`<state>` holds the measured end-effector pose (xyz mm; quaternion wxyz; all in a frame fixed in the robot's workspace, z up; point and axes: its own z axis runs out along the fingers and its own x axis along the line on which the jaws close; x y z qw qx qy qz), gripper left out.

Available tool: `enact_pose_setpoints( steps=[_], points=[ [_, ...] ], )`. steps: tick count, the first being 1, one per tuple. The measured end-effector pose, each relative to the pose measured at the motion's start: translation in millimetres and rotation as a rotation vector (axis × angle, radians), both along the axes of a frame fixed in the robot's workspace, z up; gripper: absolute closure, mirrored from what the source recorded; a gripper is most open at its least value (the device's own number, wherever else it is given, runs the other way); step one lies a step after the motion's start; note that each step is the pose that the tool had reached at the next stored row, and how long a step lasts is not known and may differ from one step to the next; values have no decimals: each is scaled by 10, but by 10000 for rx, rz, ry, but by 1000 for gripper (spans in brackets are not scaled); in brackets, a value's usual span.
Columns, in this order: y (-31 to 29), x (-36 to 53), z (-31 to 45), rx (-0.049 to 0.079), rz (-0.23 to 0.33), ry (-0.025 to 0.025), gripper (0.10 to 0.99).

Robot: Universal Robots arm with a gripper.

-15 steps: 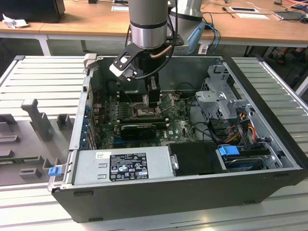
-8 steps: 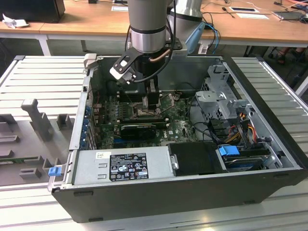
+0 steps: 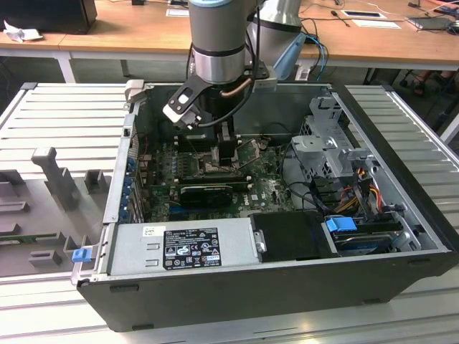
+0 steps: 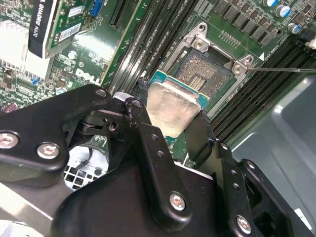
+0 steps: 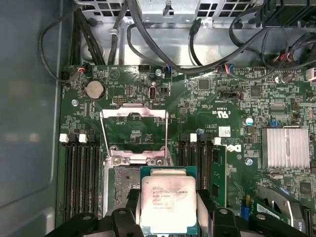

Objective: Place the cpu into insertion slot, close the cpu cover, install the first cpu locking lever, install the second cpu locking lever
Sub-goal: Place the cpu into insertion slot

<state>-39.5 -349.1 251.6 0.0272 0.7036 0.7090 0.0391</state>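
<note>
In the exterior view, your hand (image 3: 228, 154) is down inside the open computer case (image 3: 287, 287). It hangs over the green motherboard (image 3: 267, 188), nearer the case's far wall than its near one.

In the second wrist view, the hand (image 4: 171, 124) is closed narrowly on the cpu (image 4: 174, 109), with a black finger (image 4: 144, 129) against each of two opposite edges and the silver top facing up. The insertion slot (image 4: 210, 69) lies just beyond the chip's far edge, away from the hand's body. Its dark centre is uncovered, and the chip overlaps only the slot's near corner. The chip looks slightly tilted and seems to be above the slot rather than seated, though you cannot be sure of contact from here.

In the first wrist view, the cpu (image 5: 169, 205) is between the fingers (image 5: 205, 200), its edges square with the slot's rim. A strip of the insertion slot (image 5: 126, 190) shows beside the chip on the side toward the case wall, so the chip is offset from the slot. The cpu cover (image 5: 133, 112) is flipped open and lies past the slot's far rim, well clear of the chip.
</note>
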Motion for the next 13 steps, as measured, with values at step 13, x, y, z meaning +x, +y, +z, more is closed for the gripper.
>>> enact_pose_setpoints(
  steps=[13],
  points=[
    [156,-37,-149,9,1,-1,545]
  ],
)
